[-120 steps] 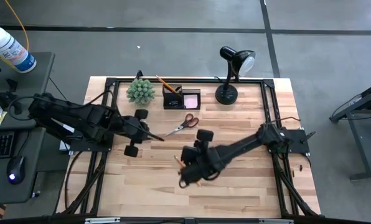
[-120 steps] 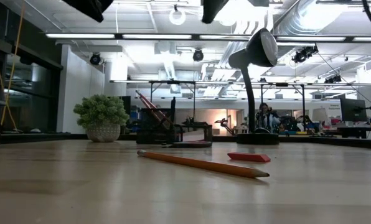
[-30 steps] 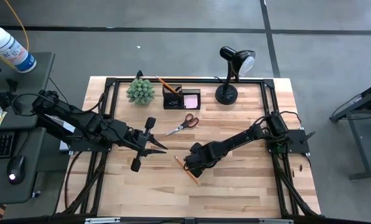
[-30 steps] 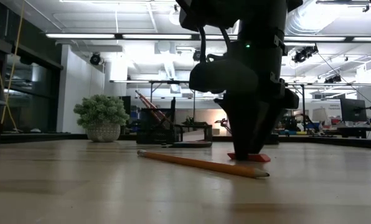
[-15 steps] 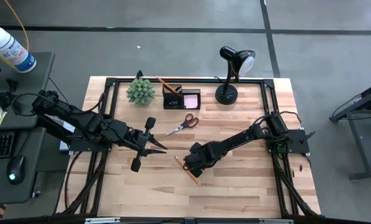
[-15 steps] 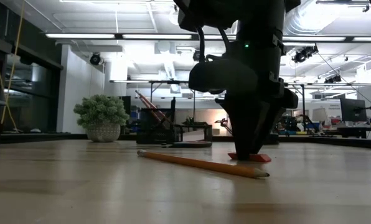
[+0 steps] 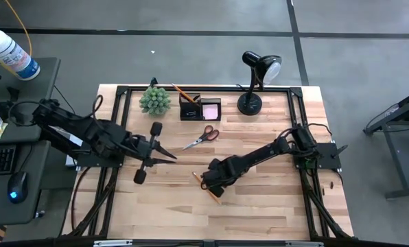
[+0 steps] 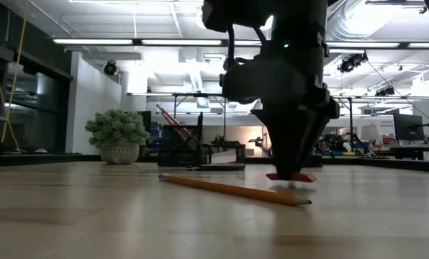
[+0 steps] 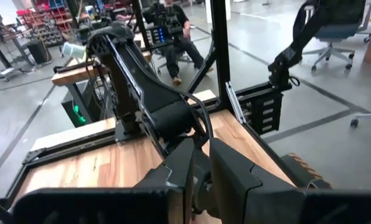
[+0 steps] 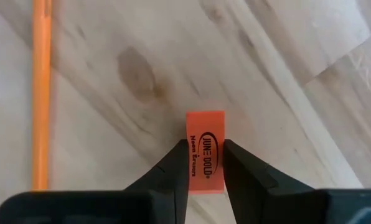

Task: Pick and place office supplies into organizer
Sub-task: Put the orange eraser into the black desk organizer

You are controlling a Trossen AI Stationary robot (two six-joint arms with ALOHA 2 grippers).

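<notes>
Eraser (image 10: 205,152), red, black "JUNE GOLD" lettering, pinched in right tool (image 10: 205,163); left tool (image 7: 169,156) slightly open.

A small red eraser (image 10: 205,152), printed with dark lettering, is pinched between two dark fingers (image 10: 173,163) and is seen just above the wood beside a long orange pencil (image 7: 207,186), which lies flat near the table's middle. Dark-red-handled scissors (image 7: 201,137) are laid flat just in front of the black organizer (image 7: 191,108). Another pencil (image 7: 182,92) is stood tilted in the organizer's taller compartment, and a pink sticky-note pad (image 7: 211,110) is set in the compartment beside it.
</notes>
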